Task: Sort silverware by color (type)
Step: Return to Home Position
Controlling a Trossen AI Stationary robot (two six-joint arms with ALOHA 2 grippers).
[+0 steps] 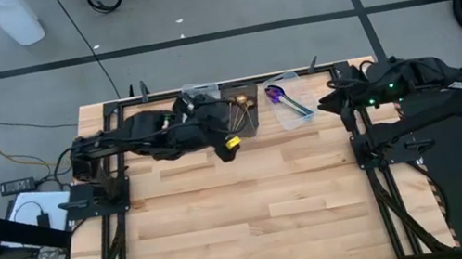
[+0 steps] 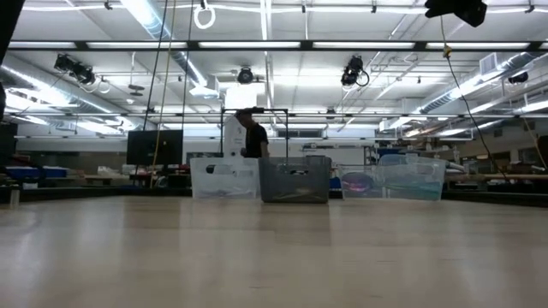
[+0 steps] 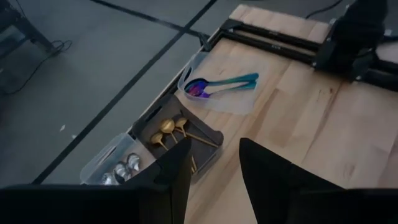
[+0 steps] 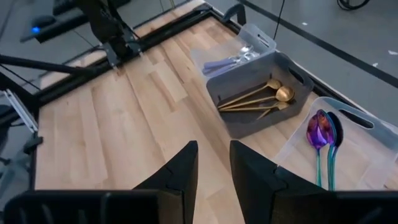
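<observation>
The spoons lie sorted in three small bins at the table's far edge. The silver spoons (image 3: 121, 171) are in a clear bin (image 1: 197, 93). The gold spoons (image 3: 173, 129) (image 4: 258, 96) are in the dark middle bin (image 1: 244, 108). The rainbow spoons (image 3: 217, 84) (image 4: 323, 143) (image 1: 282, 99) are in another clear bin. My left gripper (image 3: 214, 183) (image 1: 226, 144) hovers open just on the near side of the dark bin and holds nothing. My right gripper (image 4: 213, 168) (image 1: 331, 98) hovers open to the right of the rainbow bin, also with nothing in it.
The low view shows the three bins (image 2: 294, 180) standing in a row across the bare wooden table top (image 1: 245, 212). Black frame rails (image 1: 368, 163) run along the table's sides. A person (image 2: 253, 133) stands in the room beyond the far edge.
</observation>
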